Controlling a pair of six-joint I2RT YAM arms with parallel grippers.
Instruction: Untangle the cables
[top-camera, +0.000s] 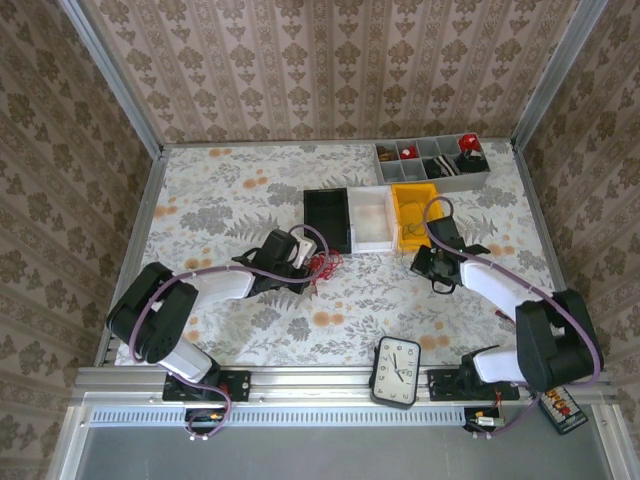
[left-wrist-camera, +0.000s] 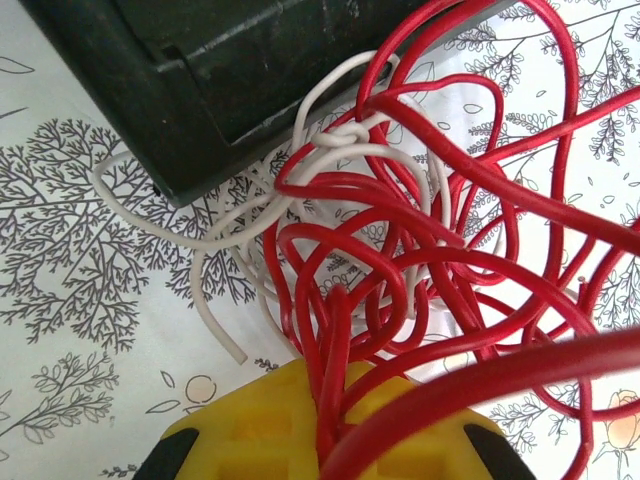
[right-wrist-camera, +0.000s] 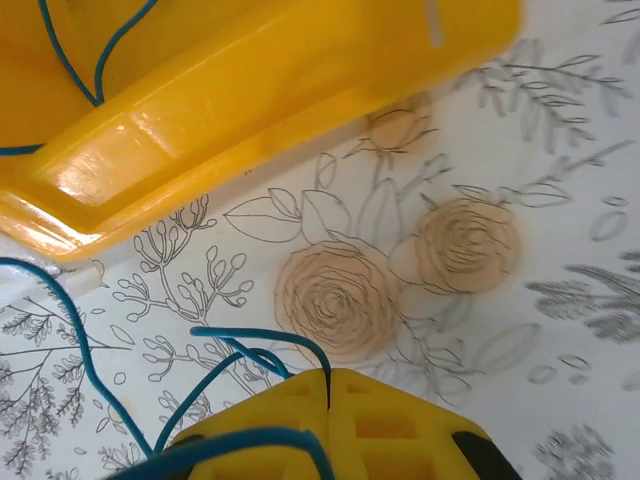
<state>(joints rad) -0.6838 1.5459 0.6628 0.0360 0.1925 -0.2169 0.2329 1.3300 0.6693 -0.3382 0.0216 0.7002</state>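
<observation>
**Floral table, both claws clamped on wire**

Patterned wallpaper closes in a flowered table (top-camera: 240, 320), and the cables sit mid-table, just in front of the bins. The left claw (top-camera: 308, 264) is closed on a bunch of red wires (top-camera: 325, 264) beside the black bin (top-camera: 327, 220). Its wrist view shows the red strands (left-wrist-camera: 420, 260) pinched between the yellow fingers (left-wrist-camera: 260, 425). The right claw (top-camera: 428, 262) sits near the yellow bin (top-camera: 417, 190), shut, seemingly on a blue wire (right-wrist-camera: 80, 340) that meets the seam of its fingers (right-wrist-camera: 390, 425).

The step looks like drawing one colour free. I would pull the red bunch slowly away from the black bin (left-wrist-camera: 200, 80) and low over the cloth, watching the white wire (left-wrist-camera: 160, 225). It is knotted through the red loops near the bin's corner, and a quick tug would tighten that knot. The right claw should hold steady or ease the opposite way.

The red tangle has no single long axis. Its loops fan out from the left fingers toward the black bin. The white wire runs crosswise to them, its free end lying on the cloth near the fingers. The blue wire leads from the right claw (right-wrist-camera: 328, 400) up into the yellow bin (right-wrist-camera: 250, 110).
</observation>
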